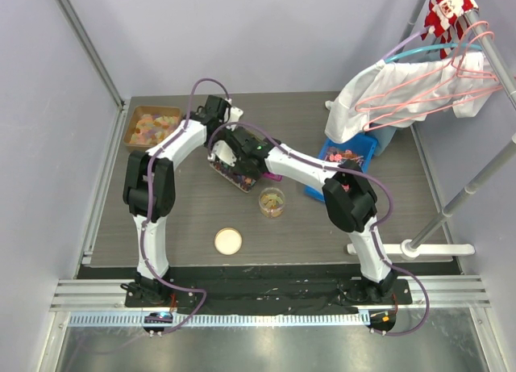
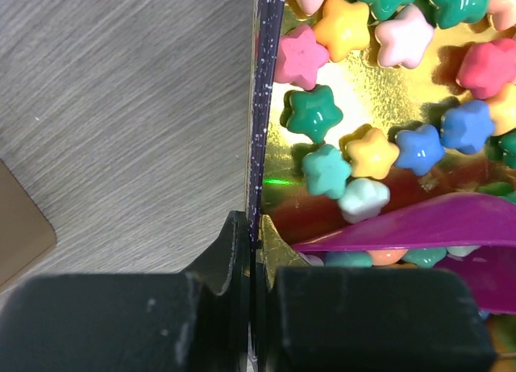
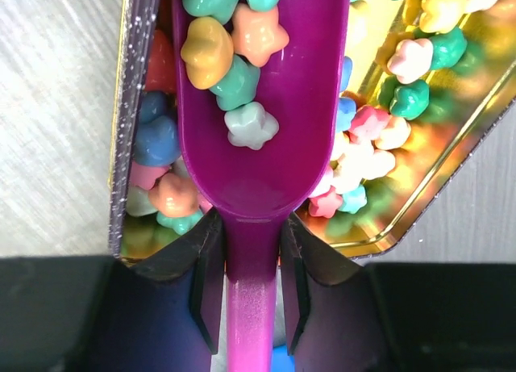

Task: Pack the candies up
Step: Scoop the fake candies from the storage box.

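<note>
Small orange, yellow and pale candies [image 1: 153, 128] fill a tan tray [image 1: 134, 114] at the back left. A dark tin with a gold inside [image 1: 231, 177] holds colourful star-shaped pieces [image 2: 371, 150]. My left gripper [image 2: 254, 243] is shut on the tin's thin side wall [image 2: 262, 106]. My right gripper [image 3: 251, 251] is shut on the handle of a purple scoop [image 3: 282, 138]. The scoop's bowl lies inside the tin [image 3: 435, 154] and carries several star pieces [image 3: 251, 123]. In the top view both grippers meet over the tin, the left gripper [image 1: 221, 152] behind the right gripper [image 1: 246, 169].
An open clear jar [image 1: 272, 201] with some pieces in it stands just right of the tin; its round pale lid [image 1: 228, 241] lies nearer the front. A blue bin [image 1: 367, 148] with dark pieces sits at the right. White clothes on hangers [image 1: 411, 89] hang over it.
</note>
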Action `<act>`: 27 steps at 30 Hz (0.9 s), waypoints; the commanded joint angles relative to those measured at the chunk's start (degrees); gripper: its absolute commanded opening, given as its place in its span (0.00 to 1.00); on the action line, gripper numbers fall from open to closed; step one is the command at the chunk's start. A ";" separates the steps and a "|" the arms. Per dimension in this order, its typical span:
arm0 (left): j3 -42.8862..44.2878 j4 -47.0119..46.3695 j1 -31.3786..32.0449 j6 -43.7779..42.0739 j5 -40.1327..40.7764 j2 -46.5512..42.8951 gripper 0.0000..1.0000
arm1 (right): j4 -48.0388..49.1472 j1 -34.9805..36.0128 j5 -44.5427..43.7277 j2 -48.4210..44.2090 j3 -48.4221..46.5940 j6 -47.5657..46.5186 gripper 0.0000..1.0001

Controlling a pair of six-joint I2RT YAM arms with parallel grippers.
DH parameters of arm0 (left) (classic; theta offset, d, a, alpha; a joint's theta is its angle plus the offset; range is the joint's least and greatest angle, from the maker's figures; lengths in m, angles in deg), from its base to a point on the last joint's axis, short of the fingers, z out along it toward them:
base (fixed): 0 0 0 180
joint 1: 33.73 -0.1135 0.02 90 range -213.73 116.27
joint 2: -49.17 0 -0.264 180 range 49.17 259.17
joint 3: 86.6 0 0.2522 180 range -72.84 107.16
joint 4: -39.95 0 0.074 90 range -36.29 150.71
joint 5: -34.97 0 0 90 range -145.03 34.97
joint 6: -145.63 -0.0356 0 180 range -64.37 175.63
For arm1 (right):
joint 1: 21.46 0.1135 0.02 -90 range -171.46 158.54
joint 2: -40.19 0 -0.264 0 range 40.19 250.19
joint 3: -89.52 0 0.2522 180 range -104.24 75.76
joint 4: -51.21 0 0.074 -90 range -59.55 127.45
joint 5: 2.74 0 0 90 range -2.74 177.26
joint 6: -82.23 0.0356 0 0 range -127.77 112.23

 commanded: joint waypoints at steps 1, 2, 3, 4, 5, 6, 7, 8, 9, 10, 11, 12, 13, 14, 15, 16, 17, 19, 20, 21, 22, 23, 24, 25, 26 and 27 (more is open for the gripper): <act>0.33 -4.99 -0.56 2.42 -3.87 -5.78 0.00 | 2.39 -1.80 3.96 -7.35 1.73 4.59 0.01; 0.24 -4.99 -0.82 2.42 -3.96 -5.78 0.00 | 2.30 -2.24 3.96 -8.57 2.34 4.68 0.01; 0.07 -5.08 -1.00 2.33 -3.96 -5.69 0.00 | 2.30 -3.37 3.79 -9.11 2.69 4.68 0.01; -0.02 -5.34 -1.00 2.33 -3.79 -5.69 0.00 | 2.21 -3.73 3.52 -9.46 2.96 4.50 0.01; -0.20 -5.43 -1.09 2.24 -3.70 -5.78 0.00 | 2.12 -4.08 3.09 -10.34 3.48 4.15 0.01; -0.46 -5.69 -1.09 2.07 -3.70 -5.86 0.00 | 2.12 -4.61 2.04 -10.78 3.84 3.71 0.01; -0.98 -6.13 -1.09 1.98 -3.52 -6.04 0.00 | 2.21 -5.14 1.50 -11.22 4.10 3.28 0.01; -1.34 -6.39 -1.09 2.06 -3.35 -6.30 0.00 | 2.12 -5.58 1.15 -11.57 4.28 2.57 0.01; -1.51 -6.66 -1.09 1.80 -2.82 -6.48 0.00 | 2.04 -5.84 0.89 -12.01 4.37 2.22 0.01; -2.21 -6.75 -1.00 1.63 -2.64 -6.57 0.00 | 1.77 -6.54 0.54 -12.19 4.37 1.69 0.01; -2.48 -7.18 -1.09 1.54 -2.47 -6.83 0.00 | 1.42 -6.81 0.18 -12.36 4.19 0.82 0.01; -2.74 -7.36 -1.09 1.28 -1.86 -6.92 0.00 | 0.90 -7.07 0.35 -12.63 4.11 0.29 0.01; -3.18 -7.45 -1.09 1.19 -1.68 -7.01 0.00 | 0.28 -7.34 0.36 -12.80 4.02 -0.07 0.01; -3.45 -7.71 -1.18 1.10 -1.76 -7.10 0.00 | -0.07 -7.77 0.70 -13.07 4.19 -0.24 0.01; -3.62 -7.80 -1.27 1.01 -1.67 -7.18 0.00 | -0.77 -8.04 0.97 -13.59 4.37 -0.68 0.01; -3.71 -7.72 -1.35 1.18 -1.76 -7.27 0.00 | -0.95 -8.13 1.32 -14.03 4.63 -0.95 0.01; -3.71 -7.72 -1.70 1.36 -1.67 -7.19 0.00 | -1.04 -8.39 1.50 -14.47 5.50 -1.04 0.01; -3.63 -7.54 -2.23 1.62 -2.02 -6.92 0.00 | -1.57 -8.48 1.94 -16.49 6.65 -1.91 0.01; -3.63 -7.63 -2.75 1.54 -2.11 -6.92 0.00 | -1.65 -8.57 2.37 -17.11 7.87 -2.00 0.01; -3.54 -7.54 -3.02 1.80 -2.11 -6.57 0.00 | -3.22 -8.57 3.16 -18.07 8.23 -2.87 0.01; -3.54 -7.45 -3.37 2.15 -2.81 -6.57 0.00 | -4.19 -8.57 4.04 -19.65 8.58 -3.40 0.01; -3.54 -7.45 -3.90 2.24 -3.08 -6.39 0.00 | -5.16 -8.66 5.18 -20.62 9.46 -4.02 0.01; -3.54 -7.28 -4.51 2.24 -3.25 -6.39 0.00 | -7.43 -8.57 5.71 -21.41 9.73 -4.63 0.01; -3.62 -7.28 -4.78 2.15 -3.26 -6.13 0.00 | -9.02 -8.57 6.41 -23.07 9.99 -6.29 0.01; -3.80 -7.45 -5.04 2.15 -2.99 -6.22 0.00 | -10.26 -8.57 6.59 -23.78 10.78 -7.27 0.01; -4.15 -7.45 -5.39 1.89 -2.91 -6.22 0.00 | -12.97 -8.48 6.25 -24.40 11.22 -8.15 0.01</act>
